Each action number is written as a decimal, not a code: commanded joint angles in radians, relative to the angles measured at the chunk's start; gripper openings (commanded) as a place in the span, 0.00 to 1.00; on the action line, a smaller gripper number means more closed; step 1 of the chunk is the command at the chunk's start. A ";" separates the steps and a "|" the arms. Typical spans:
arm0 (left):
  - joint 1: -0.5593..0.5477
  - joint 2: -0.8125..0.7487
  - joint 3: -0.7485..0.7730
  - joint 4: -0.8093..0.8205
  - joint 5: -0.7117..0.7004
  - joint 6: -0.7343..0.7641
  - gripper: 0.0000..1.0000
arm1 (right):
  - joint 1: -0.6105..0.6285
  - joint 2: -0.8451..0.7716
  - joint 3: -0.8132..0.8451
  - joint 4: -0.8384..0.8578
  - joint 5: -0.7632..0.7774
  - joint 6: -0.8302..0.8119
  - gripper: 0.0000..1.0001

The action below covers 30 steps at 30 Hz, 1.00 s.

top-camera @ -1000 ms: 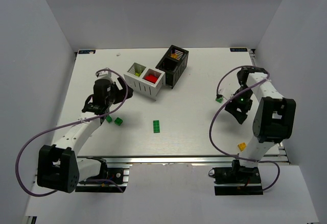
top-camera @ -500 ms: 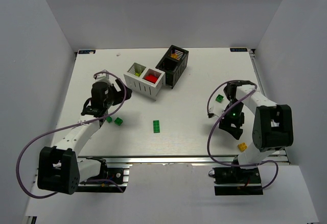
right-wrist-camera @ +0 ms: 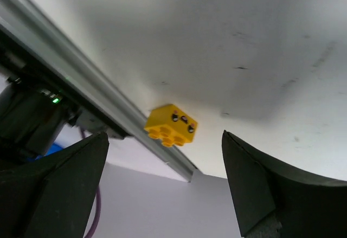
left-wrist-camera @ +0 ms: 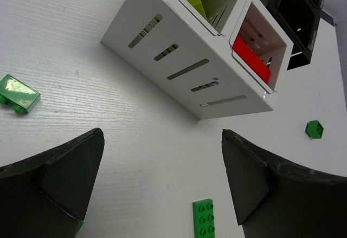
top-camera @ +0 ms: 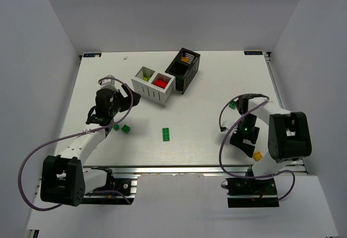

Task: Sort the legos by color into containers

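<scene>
Table [top-camera: 217, 81]: one, white, with a metal rail [right-wrist-camera: 81, 81] along its near edge.

Containers: two, touching at a corner, far centre. White container [top-camera: 145, 90] has slatted walls and its long axis on a diagonal, far-left to near-right. Black container [top-camera: 177, 74] is just to its right, long axis roughly near-to-far. Two square compartments each.

Grippers: two. Left gripper [left-wrist-camera: 161, 135] is spread wide with nothing between its fingers and faces the white container's long wall. Right gripper [right-wrist-camera: 165, 135] is also spread wide and empty, over the near right edge.

Loose legos on the table: five.
- Long dark green brick [top-camera: 167, 134], centre, long axis near-to-far, studs up.
- Two small green bricks [top-camera: 126, 129] by the left arm.
- One small green brick [top-camera: 232, 104] at right.
- One yellow brick [right-wrist-camera: 170, 125], just beside the rail, seen between the right fingers but not touched.

In the compartments: lime brick [left-wrist-camera: 196, 4] in the white box's left one, red brick [left-wrist-camera: 252, 59] in its right one, orange-yellow pieces [top-camera: 187, 59] in the black box's far one.
</scene>
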<state>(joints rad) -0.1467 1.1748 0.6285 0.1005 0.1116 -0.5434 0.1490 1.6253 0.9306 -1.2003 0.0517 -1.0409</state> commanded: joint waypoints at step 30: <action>0.007 -0.346 -0.053 -0.326 0.120 -0.188 0.98 | 0.003 -0.495 -0.380 0.294 0.298 -0.654 0.89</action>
<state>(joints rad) -0.1452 0.8734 0.5838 -0.1410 0.2653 -0.6952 0.1513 1.1439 0.5953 -0.9367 0.2607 -1.5887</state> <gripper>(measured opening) 0.981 0.895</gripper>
